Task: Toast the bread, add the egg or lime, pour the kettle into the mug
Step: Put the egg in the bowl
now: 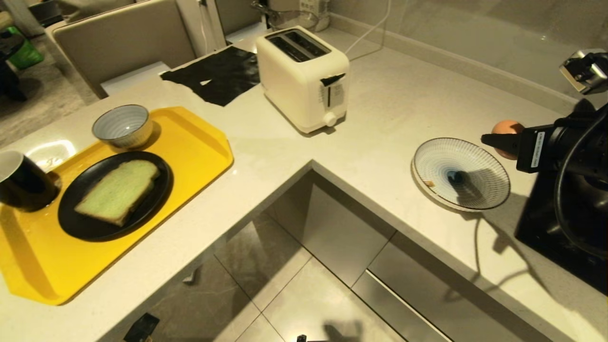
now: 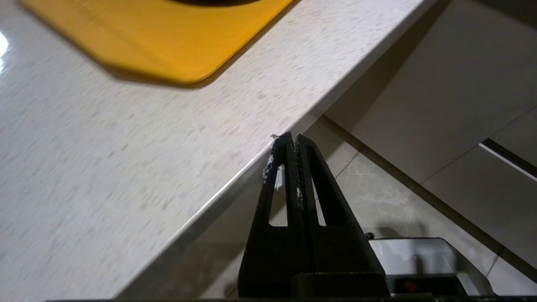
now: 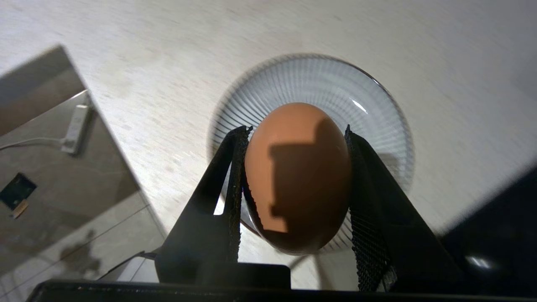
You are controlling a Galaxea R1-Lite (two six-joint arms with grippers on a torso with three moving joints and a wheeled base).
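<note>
My right gripper is shut on the brown egg, one finger on each side of it. It holds the egg in the air above a striped shallow plate. In the head view the egg is at the plate's far right rim. The green bread lies on a black plate on the yellow tray. The black mug stands at the tray's left edge. My left gripper is shut and empty above the counter edge. The kettle and lime are out of view.
A white toaster with empty slots stands at the back of the L-shaped counter. A striped bowl sits on the tray's far end. A black sheet lies left of the toaster. A black appliance surface is under my right arm.
</note>
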